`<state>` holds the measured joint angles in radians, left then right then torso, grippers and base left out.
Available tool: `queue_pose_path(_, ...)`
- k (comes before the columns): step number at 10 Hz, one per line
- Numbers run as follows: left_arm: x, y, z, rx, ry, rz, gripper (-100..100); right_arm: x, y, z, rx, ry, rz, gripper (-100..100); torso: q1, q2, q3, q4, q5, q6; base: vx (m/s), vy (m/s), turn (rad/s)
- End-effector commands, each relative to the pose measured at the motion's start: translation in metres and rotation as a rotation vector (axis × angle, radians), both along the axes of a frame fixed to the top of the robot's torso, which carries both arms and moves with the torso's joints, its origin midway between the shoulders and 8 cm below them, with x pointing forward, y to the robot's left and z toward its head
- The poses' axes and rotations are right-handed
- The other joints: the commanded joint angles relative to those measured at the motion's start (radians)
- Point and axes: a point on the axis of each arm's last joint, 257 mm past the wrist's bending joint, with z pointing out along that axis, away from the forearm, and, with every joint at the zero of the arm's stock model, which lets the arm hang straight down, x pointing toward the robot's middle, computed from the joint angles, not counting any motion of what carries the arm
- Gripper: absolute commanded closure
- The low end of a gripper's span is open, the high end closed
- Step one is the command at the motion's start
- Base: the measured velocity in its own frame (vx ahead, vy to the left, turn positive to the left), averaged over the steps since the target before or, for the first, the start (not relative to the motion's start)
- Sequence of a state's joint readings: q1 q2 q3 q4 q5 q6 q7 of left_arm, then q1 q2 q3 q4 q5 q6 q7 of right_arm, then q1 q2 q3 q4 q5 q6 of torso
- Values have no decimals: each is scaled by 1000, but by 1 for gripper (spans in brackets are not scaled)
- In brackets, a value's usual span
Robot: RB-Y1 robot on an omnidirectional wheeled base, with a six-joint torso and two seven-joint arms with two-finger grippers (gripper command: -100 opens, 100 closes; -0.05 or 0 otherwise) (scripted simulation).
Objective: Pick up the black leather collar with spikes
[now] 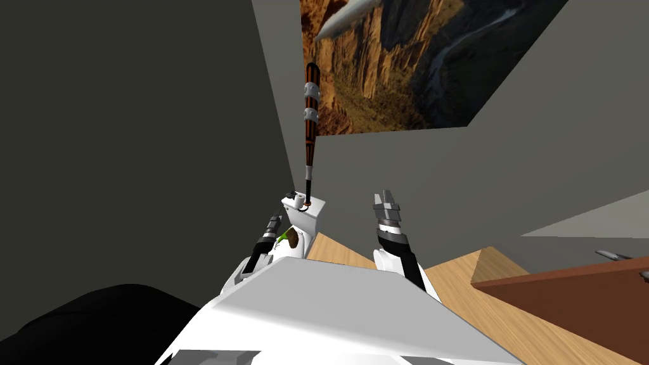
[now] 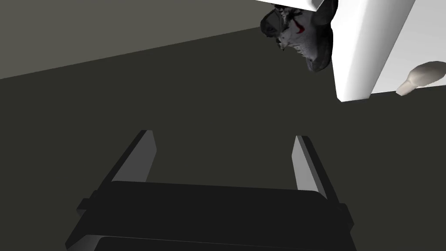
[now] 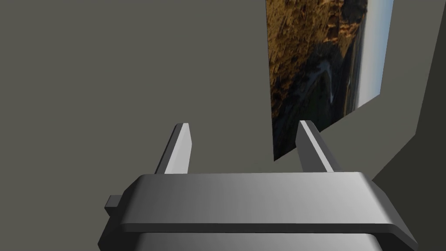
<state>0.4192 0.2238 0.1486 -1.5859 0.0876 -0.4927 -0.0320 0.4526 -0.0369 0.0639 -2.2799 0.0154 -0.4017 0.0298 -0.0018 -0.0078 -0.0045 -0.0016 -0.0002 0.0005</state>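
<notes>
**STATUS: LEFT GRIPPER OPEN BESIDE THE TOILET, COLLAR ON THE TANK**

1. Walls. Dark grey walls (image 1: 127,127) meet in a far corner. A large canyon picture (image 1: 412,63) hangs on the right-hand wall.

2. Floor. A light wooden floor (image 1: 456,285) runs to the right. A brown wooden cabinet (image 1: 570,304) stands at the near right. A black area lies at the near left.

3. Toilet. A white toilet (image 1: 310,218) stands in the far corner with its tank against the wall. A green and brown object (image 1: 288,237) lies on the closed lid.

4. Bat. A striped brown bat (image 1: 310,120) stands upright, and its lower end meets the tank top.

5. Right gripper (image 1: 386,196). It is raised to the right of the toilet, well apart from it. In the right wrist view the right gripper (image 3: 244,125) has its fingers spread apart with nothing between them.

6. Left gripper (image 1: 273,222). It sits just to the left of the toilet, near the bowl. In the left wrist view the left gripper (image 2: 224,136) has its fingers spread apart and empty, facing the dark wall.

7. Collar (image 2: 298,30). This is a thin black loop. It rests at the near edge of the tank top (image 1: 290,194), by the bat's lower end. It is apart from both grippers. Spikes cannot be made out.

8. Small parts. A white roll (image 1: 296,202) sits on the tank just beside the collar. A pale flush handle (image 2: 420,76) projects from the tank side.
</notes>
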Motion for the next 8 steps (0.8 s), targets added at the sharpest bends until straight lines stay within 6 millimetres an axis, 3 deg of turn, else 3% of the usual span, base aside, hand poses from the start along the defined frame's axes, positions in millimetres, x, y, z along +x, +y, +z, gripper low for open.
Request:
queue_pose_path(1, 0, 6, -15, -9, 29, 17, -100, 0, 0, 0, 0, 0, 0, 0, 0, 0, 0, 0, 0, 0, 102, -66, -1)
queue_pose_path(4, -3, 7, -40, -39, 67, 46, -100, 0, 0, 0, 0, 0, 0, 0, -5, 3, 2, 1, -1, 0, 72, -100, -5)
queue_pose_path(5, -4, 3, -54, -70, 84, 65, -100, 0, 0, 0, 0, 0, 0, 0, -6, 4, 2, 1, -1, 0, 71, -96, -20)
queue_pose_path(8, -5, -12, -72, -136, 95, 92, -100, 0, 0, 0, 0, 0, 0, 0, -5, 3, 2, 1, -1, 0, 77, -86, -11)
